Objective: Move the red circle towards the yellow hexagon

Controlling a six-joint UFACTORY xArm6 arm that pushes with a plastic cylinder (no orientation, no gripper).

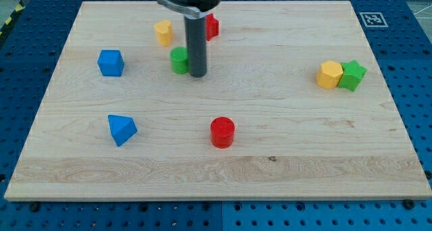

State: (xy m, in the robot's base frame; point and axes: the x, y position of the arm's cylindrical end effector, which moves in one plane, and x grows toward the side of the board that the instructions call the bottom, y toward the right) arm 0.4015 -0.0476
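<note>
Board state: wooden board [283, 157] on a blue perforated table; red circle [222, 132] sits low and a little left of centre, standing flat, clear of everything else; yellow hexagon [330, 75] lies toward the view's right edge, touching or just beside a green star-like block [352, 75] on its right.

My tip [198, 75] rests in the upper middle, just beside a green block [179, 60] on its left (shape half hidden by the rod; contact cannot be confirmed); well apart from the red circle, which lies below and slightly right of it. No fingers on this rig, only a plain rod; nothing is held, nothing can be held.

Others: yellow block [163, 32] and a red block [211, 26] near the view's top, the latter partly hidden behind the rod; blue cube [111, 63] and blue triangular block [122, 130] at the view's left.

Handling judgement: red circle looks like a small rigid cylinder, light, probably sliding easily on smooth wood; round wall means an off-centre push will likely make it roll aside off the rod; contact should fall on its lower-left side, opposite the hexagon, line of push through its centre, up and to the right.

Risk: overshoot could knock the hexagon and its green neighbour; path between looks unobstructed.
</note>
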